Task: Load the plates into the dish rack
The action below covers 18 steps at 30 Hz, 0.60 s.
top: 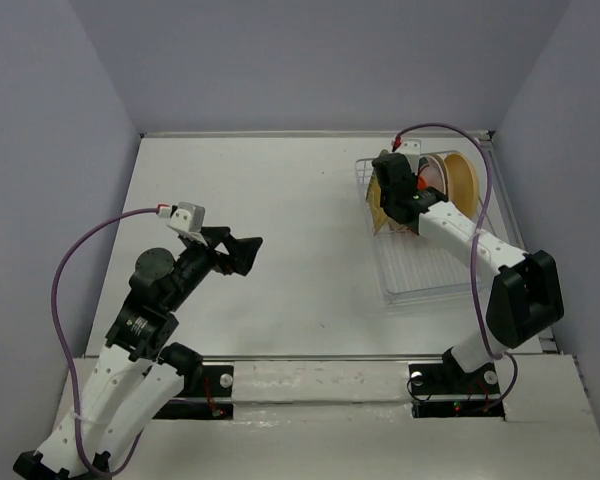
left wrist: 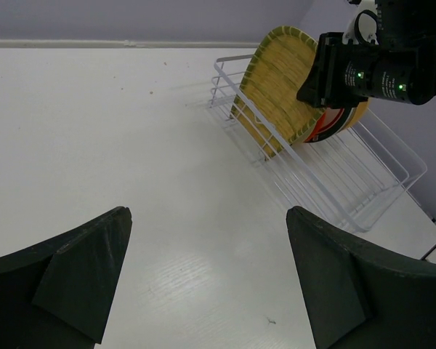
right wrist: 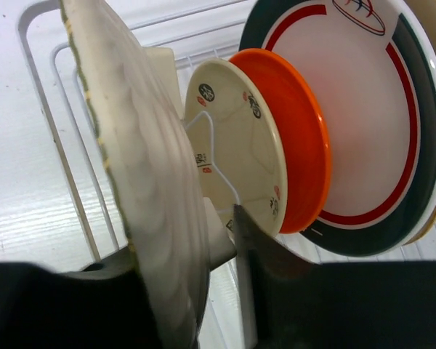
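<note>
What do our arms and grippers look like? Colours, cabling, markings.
White links, black joint housings on left arm and right arm. Black wedge-shaped fingers on left gripper and right gripper. A purple cable loops along each arm to a red plug. Green lights dot the right wrist.

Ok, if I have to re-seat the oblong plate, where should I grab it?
Its upper rim, coming from above with one finger on each face. The oblong plate stands on edge in the rack, leaning, with the beige plate close behind it, so probably only the rim offers room. The right gripper pinches that rim this way.
</note>
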Each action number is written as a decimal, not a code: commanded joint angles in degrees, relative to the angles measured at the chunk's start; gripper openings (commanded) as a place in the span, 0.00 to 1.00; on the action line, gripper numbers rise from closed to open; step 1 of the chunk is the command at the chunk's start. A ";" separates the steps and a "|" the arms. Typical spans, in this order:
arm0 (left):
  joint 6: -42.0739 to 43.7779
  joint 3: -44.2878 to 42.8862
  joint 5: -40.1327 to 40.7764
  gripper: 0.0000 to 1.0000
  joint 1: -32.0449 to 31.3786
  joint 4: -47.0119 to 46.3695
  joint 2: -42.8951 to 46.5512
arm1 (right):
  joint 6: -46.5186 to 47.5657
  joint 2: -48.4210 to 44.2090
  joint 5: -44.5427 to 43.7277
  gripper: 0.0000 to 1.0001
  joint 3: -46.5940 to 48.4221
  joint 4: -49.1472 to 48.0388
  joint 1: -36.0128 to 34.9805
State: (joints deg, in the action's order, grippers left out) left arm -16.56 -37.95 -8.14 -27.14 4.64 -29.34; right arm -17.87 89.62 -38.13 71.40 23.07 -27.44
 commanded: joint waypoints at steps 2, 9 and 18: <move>0.91 0.25 -0.82 0.99 0.59 -1.39 -0.28 | -0.86 -2.26 1.91 0.56 -0.30 -3.03 0.02; 1.00 0.16 -0.56 0.99 0.68 -1.39 -0.28 | -0.33 -5.86 4.73 0.75 1.02 -1.89 0.02; 1.00 -0.01 0.40 0.99 0.86 -1.39 -0.19 | -1.11 -13.50 12.89 0.91 2.35 1.19 0.02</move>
State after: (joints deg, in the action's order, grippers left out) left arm -16.56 -37.95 -8.19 -26.74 4.64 -29.52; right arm -18.22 80.71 -31.05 71.33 23.64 -27.44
